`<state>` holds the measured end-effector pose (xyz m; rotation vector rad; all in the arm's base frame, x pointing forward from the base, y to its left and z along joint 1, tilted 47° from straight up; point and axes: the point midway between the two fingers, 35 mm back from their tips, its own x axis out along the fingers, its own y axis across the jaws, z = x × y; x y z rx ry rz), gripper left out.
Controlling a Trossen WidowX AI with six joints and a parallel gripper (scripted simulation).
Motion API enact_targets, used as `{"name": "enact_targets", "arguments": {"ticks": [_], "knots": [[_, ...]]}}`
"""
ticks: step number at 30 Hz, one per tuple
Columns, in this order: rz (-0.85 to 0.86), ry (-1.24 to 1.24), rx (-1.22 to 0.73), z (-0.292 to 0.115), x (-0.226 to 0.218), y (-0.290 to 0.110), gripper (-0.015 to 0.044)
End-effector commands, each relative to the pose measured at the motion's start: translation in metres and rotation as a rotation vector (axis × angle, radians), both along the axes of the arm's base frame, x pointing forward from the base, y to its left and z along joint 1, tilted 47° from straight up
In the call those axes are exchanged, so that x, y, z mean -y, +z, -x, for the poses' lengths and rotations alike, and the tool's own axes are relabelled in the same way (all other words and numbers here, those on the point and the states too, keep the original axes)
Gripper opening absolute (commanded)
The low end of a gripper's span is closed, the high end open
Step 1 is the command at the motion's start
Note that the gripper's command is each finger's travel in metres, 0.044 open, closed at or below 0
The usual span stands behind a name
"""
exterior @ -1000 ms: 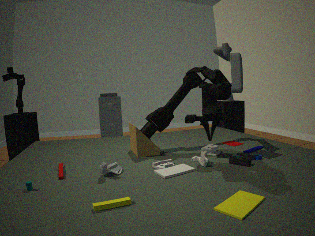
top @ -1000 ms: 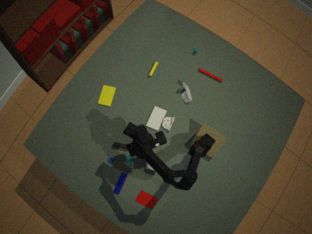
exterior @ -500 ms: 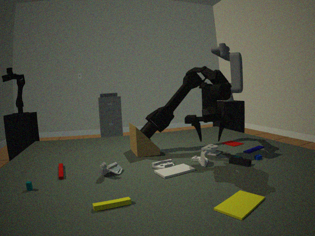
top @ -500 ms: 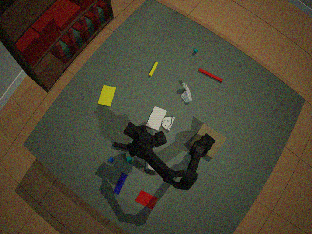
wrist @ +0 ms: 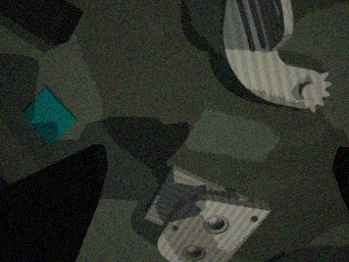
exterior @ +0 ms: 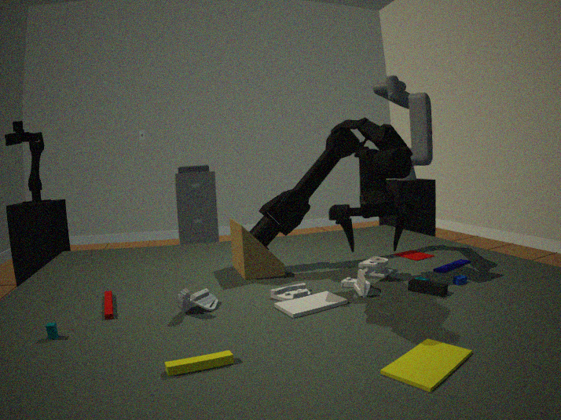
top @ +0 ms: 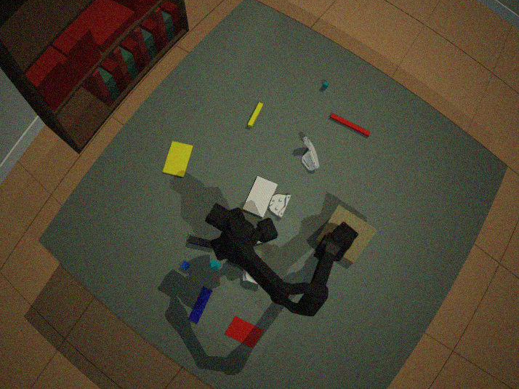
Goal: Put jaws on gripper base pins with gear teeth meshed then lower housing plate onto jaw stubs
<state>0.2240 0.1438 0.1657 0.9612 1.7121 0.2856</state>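
Note:
My gripper is wide open and empty, fingers pointing down above the white parts. The gripper base appears to be the block below it with two round raised features on top. One pale jaw lies beside it, off the base, its gear teeth towards the right in the wrist view. Another jaw lies farther off on the mat. A holed piece, apparently the housing plate, lies beside a white slab. My arm mostly hides the near jaw in the top view.
The white slab lies beside the housing plate. A black block, teal cube and blue cube lie close by. A tan wedge stands by my arm's base.

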Motion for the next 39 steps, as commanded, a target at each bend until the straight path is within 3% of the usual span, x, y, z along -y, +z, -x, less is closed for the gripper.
{"name": "enact_targets", "arguments": {"ticks": [1, 14, 31, 39], "knots": [[0.0, -0.003, -0.001, -0.0003, -0.0001, 0.0, 0.044], [0.0, -0.003, -0.001, -0.0003, -0.0001, 0.0, 0.044], [-0.005, 0.005, -0.007, 0.0005, 0.0045, 0.0067, 0.0], [-0.005, 0.005, -0.007, 0.0005, 0.0045, 0.0067, 0.0]]}}
